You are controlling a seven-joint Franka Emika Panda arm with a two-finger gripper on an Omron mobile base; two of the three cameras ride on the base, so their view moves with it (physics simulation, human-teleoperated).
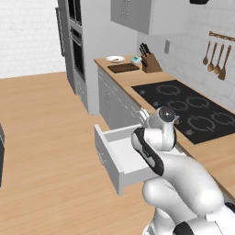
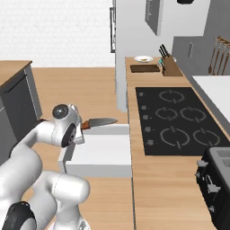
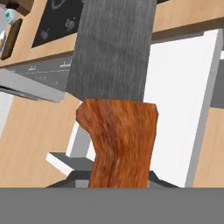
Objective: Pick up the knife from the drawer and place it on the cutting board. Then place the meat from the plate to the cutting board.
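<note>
Item one, nearest: the gripper (image 3: pixel 120 181) is clamping narrowly on the knife (image 3: pixel 116 100) by its orange-brown handle, the grey blade projecting away from the hand; in the right base view the knife (image 2: pixel 98 122) is being held roughly level above the drawer (image 2: pixel 105 155), clear of its floor. Item two: the drawer (image 1: pixel 120 158) is standing pulled out from the cabinet run, its white tray showing bare where the arm is not covering it. Item three: the black cooktop (image 2: pixel 177 121) is lying in the counter just beyond the drawer. Item four, far end of the counter: the cutting board (image 1: pixel 123 68) is sitting dark and flat, with the plate (image 1: pixel 115 58) just behind it and a wooden knife block (image 1: pixel 150 62) close beside; the meat is small but visible on the plate from here. Judgement on stage: the knife is lifted, and both placements are still outstanding. Risks, as judgement: the board is lying well apart from the hand, so a long carry is pending; a grip on the handle alone is leaving the blade cantilevered, and it may be rotating or slipping in the fingers during a swing. A low path is risking the blade striking the counter edge, and a careless set-down near the block or plate may be knocking either.
</note>
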